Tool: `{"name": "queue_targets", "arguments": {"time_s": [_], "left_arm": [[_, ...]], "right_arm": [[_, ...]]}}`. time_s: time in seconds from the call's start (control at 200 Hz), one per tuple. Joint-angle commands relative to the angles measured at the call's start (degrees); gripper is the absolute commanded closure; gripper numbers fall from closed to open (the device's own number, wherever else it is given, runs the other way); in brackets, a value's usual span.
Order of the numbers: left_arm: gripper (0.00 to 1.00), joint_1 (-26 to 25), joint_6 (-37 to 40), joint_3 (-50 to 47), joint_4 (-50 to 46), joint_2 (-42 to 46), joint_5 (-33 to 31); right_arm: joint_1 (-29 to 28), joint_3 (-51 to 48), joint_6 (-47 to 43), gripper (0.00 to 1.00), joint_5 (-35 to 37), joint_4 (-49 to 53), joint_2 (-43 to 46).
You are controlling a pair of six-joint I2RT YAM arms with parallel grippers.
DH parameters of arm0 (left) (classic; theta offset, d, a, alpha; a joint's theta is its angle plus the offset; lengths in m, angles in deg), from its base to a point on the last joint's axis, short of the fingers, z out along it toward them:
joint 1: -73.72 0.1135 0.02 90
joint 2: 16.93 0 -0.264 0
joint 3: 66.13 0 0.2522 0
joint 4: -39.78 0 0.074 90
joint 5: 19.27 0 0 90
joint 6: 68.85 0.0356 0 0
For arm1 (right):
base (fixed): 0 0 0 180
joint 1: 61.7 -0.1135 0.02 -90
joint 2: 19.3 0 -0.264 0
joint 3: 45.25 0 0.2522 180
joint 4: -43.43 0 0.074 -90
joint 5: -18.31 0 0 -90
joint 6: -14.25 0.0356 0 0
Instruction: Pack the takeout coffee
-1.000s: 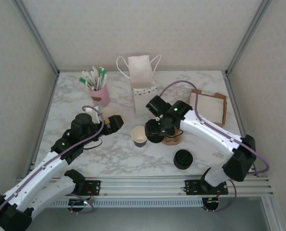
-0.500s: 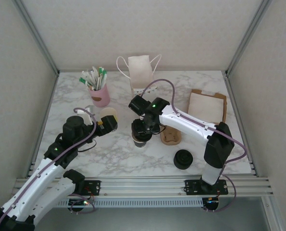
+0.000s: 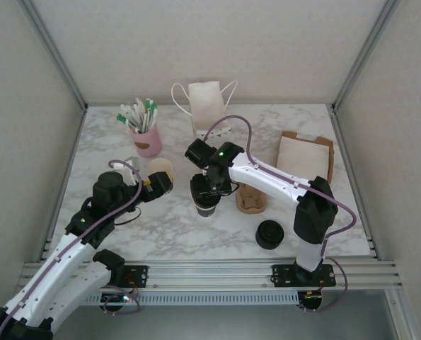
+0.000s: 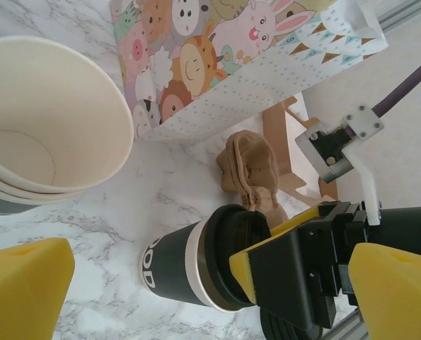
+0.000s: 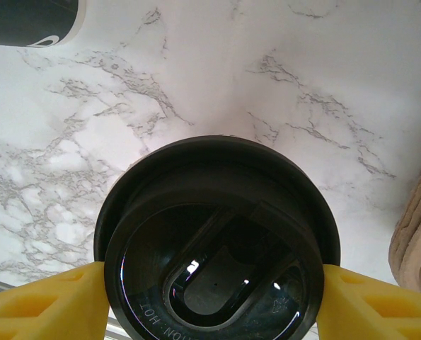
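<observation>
**Coffee cup pinched at its lid**

Right gripper (image 5: 214,301) directly on top of the coffee cup (image 3: 207,207), with jaws pressed on the round black lid (image 5: 217,234) from two sides. In the right wrist view, both yellow fingers (image 5: 47,304) touching the rim of the lid, one at left and one at right, the lid centred between them. Cup upright near the middle of the tabletop (image 3: 168,234), a little toward the near edge, dark at the bottom and cream under the lid. Just beside it on the right, a brown cardboard carrier (image 3: 251,202). Behind it, near the far edge, a paper bag (image 3: 209,106) with cartoon animals. Left gripper (image 3: 159,184) to the left of the cup and apart from it, jaws spread wide. Just behind this gripper, a stack of open cups (image 3: 160,167). Toward the near edge on the right, a stack of black lids (image 3: 269,234).
</observation>
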Motion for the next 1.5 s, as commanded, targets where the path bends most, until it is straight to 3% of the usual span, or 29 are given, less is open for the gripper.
{"name": "queue_targets", "arguments": {"time_s": [0.0,1.497], "left_arm": [[0.0,0.72,1.01,-0.8,-0.26,1.09,1.3],[0.0,2.41,1.29,-2.87,-0.47,2.73,1.83]], "right_arm": [[-0.87,1.71,-0.88,0.3,0.0,0.71,-1.48],[-4.19,7.24,-1.33,0.3,3.2,6.09,-5.81]]}}
